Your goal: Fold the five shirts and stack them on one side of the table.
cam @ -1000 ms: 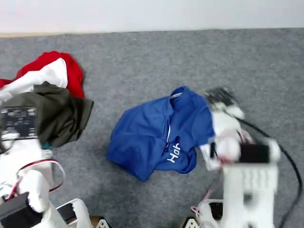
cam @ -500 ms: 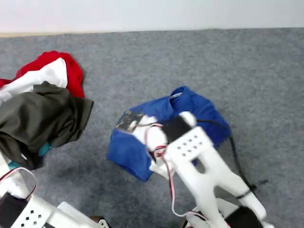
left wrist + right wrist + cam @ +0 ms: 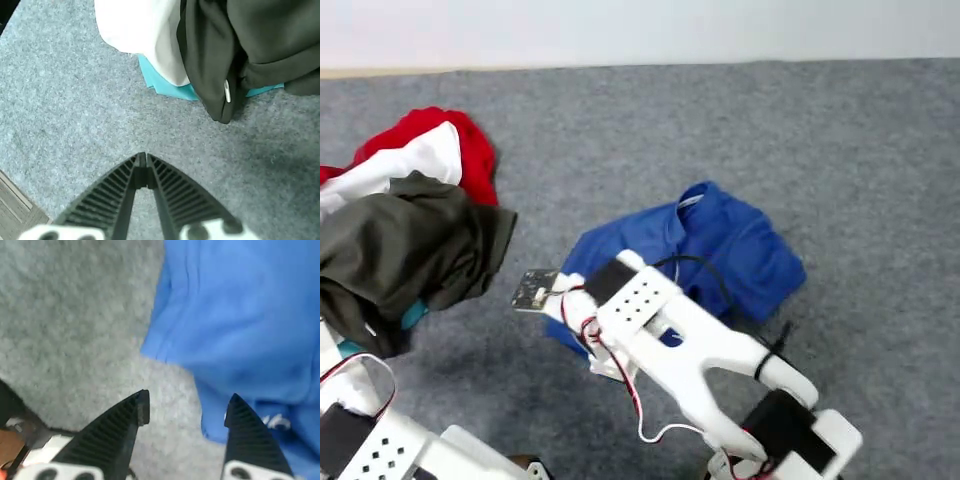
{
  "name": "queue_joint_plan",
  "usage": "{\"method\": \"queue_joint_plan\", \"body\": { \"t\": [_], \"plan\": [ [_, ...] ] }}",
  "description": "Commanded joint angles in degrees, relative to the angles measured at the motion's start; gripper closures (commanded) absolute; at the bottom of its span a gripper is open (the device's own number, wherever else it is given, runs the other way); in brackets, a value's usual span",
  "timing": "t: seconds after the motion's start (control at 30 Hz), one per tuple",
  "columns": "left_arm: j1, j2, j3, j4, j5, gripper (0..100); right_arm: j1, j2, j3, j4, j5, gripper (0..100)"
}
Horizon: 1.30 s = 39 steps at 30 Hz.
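Blue shirt (image 3: 240,305) lies seemingly below wide right end effector (image 3: 189,396); left end effector (image 3: 145,157) closed.

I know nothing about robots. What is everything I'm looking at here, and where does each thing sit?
blue shirt: 1, blue, crumpled at the middle of the table.
red shirt: 1, red, far end of the heap at the table's left side.
white shirt: 1, white, in the heap, against the red shirt.
dark shirt: 1, dark olive, draped over the heap's near part.
teal shirt: 1, teal, peeking out beneath the dark shirt.
table cover: 1, grey, carpet-like, under everything.
right arm: 1, white, stretched over the blue shirt; right fingers open at that shirt's edge.
left arm: 1, white, near corner by the heap; left fingers shut over the cover.
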Motion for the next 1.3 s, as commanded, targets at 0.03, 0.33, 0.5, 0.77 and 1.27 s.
{"method": "queue_joint_plan", "body": {
  "t": [0.03,0.33,0.5,0.77,1.27],
  "plan": [
    [-0.1,-0.4,-0.2,-1.1,-0.4,99,-1.5,3.1,-3.2,-3.9,2.3,74.4],
    [-0.1,-0.4,1.7,-1.1,-0.4,99,-0.3,12.0,-3.2,-13.7,3.8,74.6],
    [-0.1,-0.4,3.2,-1.1,-0.4,99,0.8,15.7,-3.2,-14.1,3.8,77.8],
    [-0.1,-0.4,3.2,-5.3,-0.4,99,4.1,15.9,-12.7,-6.7,3.8,99.1],
    [17.0,-0.5,2.9,-4.0,-0.1,99,19.9,15.9,-56.3,18.3,3.4,98.9]
  ]
}}
